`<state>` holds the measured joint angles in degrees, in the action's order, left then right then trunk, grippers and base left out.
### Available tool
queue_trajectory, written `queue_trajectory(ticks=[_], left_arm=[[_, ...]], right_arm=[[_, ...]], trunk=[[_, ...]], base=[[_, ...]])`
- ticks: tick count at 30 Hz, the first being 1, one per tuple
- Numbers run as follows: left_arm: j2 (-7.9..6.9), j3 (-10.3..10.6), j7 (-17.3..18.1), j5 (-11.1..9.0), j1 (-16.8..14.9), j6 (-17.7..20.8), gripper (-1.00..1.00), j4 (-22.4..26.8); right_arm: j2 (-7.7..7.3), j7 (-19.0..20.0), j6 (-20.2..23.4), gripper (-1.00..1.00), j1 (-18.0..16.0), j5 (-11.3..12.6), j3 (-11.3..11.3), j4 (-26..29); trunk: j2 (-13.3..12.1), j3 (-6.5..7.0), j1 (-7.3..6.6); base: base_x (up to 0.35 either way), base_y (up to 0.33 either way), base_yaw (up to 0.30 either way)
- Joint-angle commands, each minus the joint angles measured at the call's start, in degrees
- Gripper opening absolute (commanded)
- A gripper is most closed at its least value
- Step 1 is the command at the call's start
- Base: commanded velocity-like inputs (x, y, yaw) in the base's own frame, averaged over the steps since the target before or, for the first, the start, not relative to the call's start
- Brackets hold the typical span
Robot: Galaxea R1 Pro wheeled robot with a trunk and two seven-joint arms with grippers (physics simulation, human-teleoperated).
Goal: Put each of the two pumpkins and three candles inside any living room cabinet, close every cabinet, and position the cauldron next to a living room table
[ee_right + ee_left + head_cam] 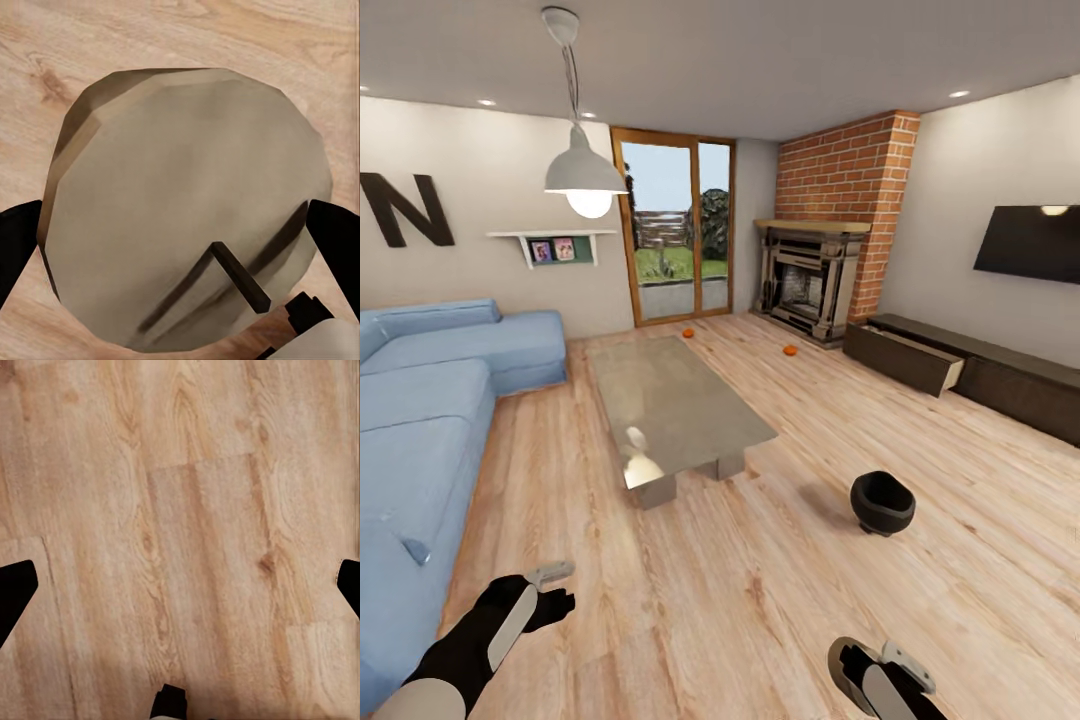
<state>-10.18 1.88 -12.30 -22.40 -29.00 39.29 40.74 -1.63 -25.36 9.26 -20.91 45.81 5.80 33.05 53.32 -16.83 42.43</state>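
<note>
Grey table (670,400) runs lengthwise toward distant pumpkins (790,350).

Left arm (470,640): black forearm with a pale panel, reaching forward and low, just off the front edge of the sofa (420,420). Left gripper (555,590) at its end, a pale finger on top, dark body beneath. In the left wrist view the two dark fingertips (15,589) sit at opposite edges, wide apart, nothing between them.

Right arm (890,690): low, well out from the sofa, wrist bent. Right gripper (860,660) dark with a pale finger. Right wrist view: fingertips (15,244) spread wide, gripping a round candle.
</note>
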Motion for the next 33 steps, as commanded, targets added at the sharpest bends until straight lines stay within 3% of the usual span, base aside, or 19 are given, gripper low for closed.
queue_trajectory(ticks=[1, 10, 15, 18, 33], left_arm=[[0.01, 0.0, 0.0, -0.01, 0.0, 0.0, 1.0, 0.0], [0.05, 0.04, 0.0, -0.01, 0.0, -0.17, 1.0, -0.02], [0.02, 0.05, 0.03, -0.01, 0.0, -0.3, 1.0, -0.04], [0.01, 0.05, 0.11, -0.01, 0.0, -0.37, 1.0, -0.02], [-0.01, 0.14, 0.25, -0.01, 0.0, -0.53, 1.0, -0.02]], right_arm=[[-0.04, 0.07, -0.03, -1.0, -0.01, -0.02, -0.01, -0.22], [-0.12, 0.05, -0.12, -1.0, -0.01, -0.1, -0.18, -1.15], [-0.17, 0.07, -0.83, -1.0, -0.01, -0.15, -2.98, -2.65], [-0.2, 0.06, -1.35, -1.0, -0.01, -0.14, -3.52, -2.94], [-0.13, 0.07, -1.64, -1.0, -0.01, -0.11, -3.82, -3.69]], trunk=[[0.0, 0.0, 0.0], [0.0, 0.0, 0.0], [0.0, 0.0, 0.0], [0.0, 0.0, 0.0], [0.0, 0.0, 0.0]], base=[[-0.001, 0.0, -0.288], [0.0, 0.0, -0.288], [0.0, 0.0, -0.288], [0.0, 0.0, -0.287], [0.0, 0.0, -0.288]])
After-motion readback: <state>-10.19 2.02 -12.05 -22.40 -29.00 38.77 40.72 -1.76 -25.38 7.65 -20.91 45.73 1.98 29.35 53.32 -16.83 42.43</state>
